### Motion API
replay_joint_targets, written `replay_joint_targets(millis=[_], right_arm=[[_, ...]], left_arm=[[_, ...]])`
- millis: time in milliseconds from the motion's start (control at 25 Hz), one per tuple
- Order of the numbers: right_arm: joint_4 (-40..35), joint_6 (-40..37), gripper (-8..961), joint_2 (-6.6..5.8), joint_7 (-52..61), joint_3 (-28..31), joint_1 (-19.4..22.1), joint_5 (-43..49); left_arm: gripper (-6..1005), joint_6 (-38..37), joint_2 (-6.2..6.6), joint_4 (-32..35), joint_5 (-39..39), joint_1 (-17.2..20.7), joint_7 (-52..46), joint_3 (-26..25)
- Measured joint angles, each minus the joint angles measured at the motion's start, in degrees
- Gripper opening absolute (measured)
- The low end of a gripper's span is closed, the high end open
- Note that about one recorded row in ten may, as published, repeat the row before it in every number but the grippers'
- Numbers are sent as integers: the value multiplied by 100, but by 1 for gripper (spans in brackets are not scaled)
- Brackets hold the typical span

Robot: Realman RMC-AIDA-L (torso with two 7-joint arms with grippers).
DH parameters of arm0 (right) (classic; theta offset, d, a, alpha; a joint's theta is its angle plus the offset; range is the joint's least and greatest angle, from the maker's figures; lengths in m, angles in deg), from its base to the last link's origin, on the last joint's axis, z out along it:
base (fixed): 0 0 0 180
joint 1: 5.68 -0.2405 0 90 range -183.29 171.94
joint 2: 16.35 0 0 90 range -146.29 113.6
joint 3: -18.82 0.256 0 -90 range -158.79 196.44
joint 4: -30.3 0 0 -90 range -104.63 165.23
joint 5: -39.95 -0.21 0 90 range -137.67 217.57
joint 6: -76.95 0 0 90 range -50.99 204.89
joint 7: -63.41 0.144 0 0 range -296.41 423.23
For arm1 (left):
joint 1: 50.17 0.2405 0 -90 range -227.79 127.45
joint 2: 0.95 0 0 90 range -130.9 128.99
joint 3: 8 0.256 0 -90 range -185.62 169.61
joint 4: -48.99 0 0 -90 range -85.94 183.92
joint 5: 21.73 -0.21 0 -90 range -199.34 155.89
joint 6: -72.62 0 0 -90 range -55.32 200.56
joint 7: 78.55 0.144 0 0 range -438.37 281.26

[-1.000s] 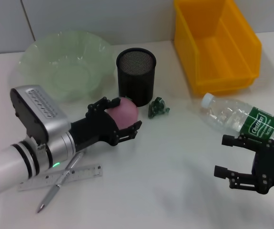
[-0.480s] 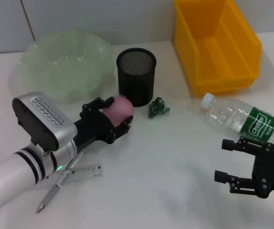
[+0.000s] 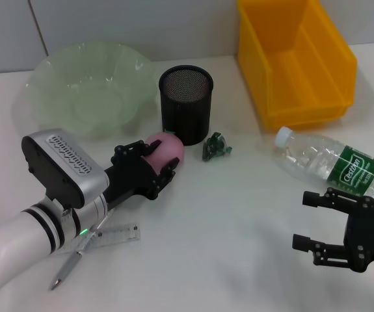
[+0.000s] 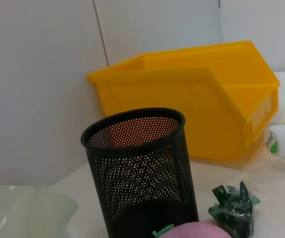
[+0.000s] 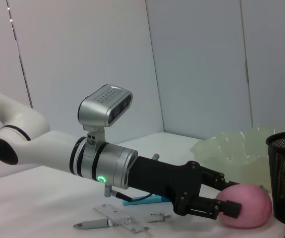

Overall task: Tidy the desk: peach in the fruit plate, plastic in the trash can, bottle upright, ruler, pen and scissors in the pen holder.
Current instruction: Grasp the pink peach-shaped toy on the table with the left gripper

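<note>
A pink peach (image 3: 169,148) lies on the white table against the black mesh pen holder (image 3: 185,105). My left gripper (image 3: 163,158) is shut on the peach, one finger on each side; the right wrist view (image 5: 227,197) shows this too. The pale green fruit plate (image 3: 86,88) is at the back left. A crumpled green plastic wrapper (image 3: 216,147) lies right of the holder. A clear bottle (image 3: 333,162) lies on its side at the right. My right gripper (image 3: 326,221) is open and empty, just in front of it. A ruler (image 3: 112,236) and a pen (image 3: 75,258) lie under my left arm. I cannot make out the scissors for certain.
A yellow bin (image 3: 297,58) stands at the back right, behind the bottle. In the right wrist view a blue object shows partly under my left arm; I cannot tell what it is. A wall runs behind the table.
My left gripper's fingers have closed in on the peach, and the peach has shifted slightly. My right gripper has sunk a little.
</note>
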Motion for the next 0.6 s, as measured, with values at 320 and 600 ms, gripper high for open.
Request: replay_joint_targets(millis=[320,600], right_arm=[[-7,-1,824,16,20,8,18,0],[-16,-4,823,16,32,8,29,0]], left_arm=[[458,-1053,74,135,-6,239,-291,-3],[471,-2435,80,1219,-26,386,-1618,109]])
